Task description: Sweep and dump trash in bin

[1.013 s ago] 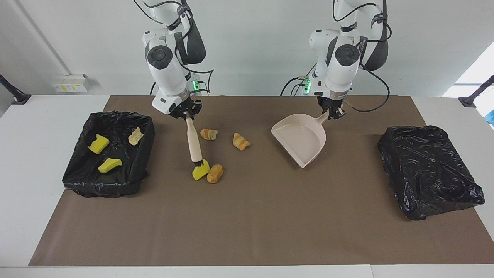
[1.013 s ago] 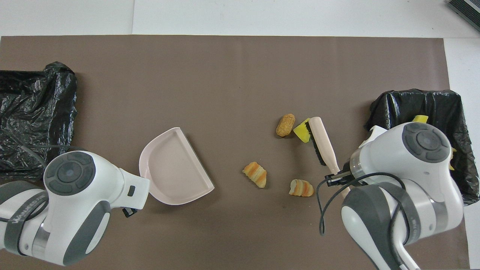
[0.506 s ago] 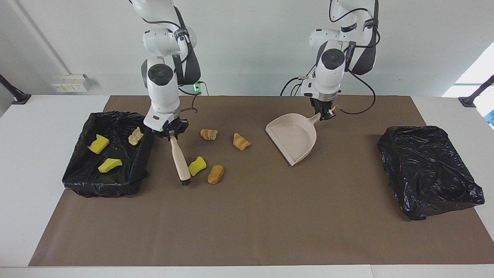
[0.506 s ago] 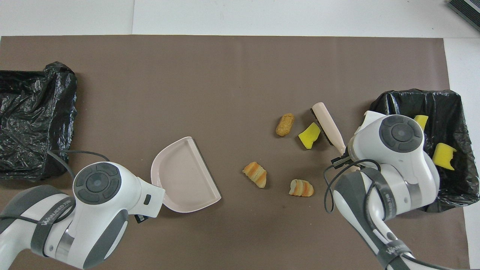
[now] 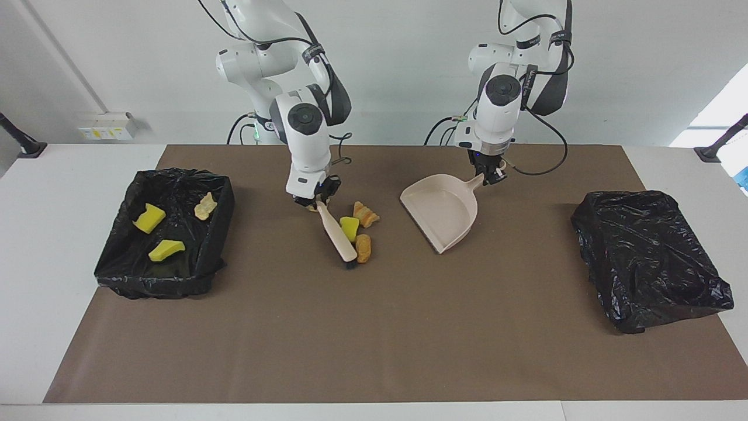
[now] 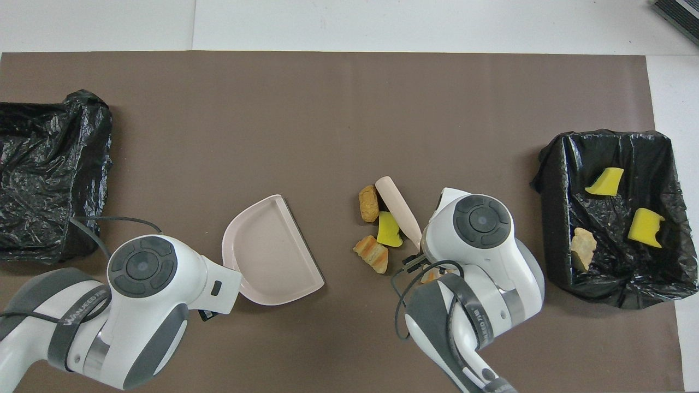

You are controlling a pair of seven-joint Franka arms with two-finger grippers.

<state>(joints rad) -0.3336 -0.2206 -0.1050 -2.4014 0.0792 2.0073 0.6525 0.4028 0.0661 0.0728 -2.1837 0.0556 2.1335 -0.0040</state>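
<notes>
Loose trash first: a yellow sponge chunk [image 5: 349, 227], a tan bread piece [image 5: 363, 248] and a striped pastry [image 5: 366, 214] sit bunched together mid-bench, right against the brush [image 5: 337, 231]. A fourth pastry peeks out under the right arm in the overhead view. The right gripper [image 5: 316, 201] has its jaws clenched on the brush handle; the left gripper [image 5: 489, 174] has its jaws clamped on the dustpan [image 5: 441, 213] handle, the pan's mouth facing the pile but well apart from it.

Three pieces already lie in the open bin [image 5: 117, 275] toward the right arm's end, so the job looks roughly half done; the pile still needs sweeping in and dumping.

Since half a second ago the brush has pushed the sponge and bread toward the dustpan, gathering the scattered bits.
</notes>
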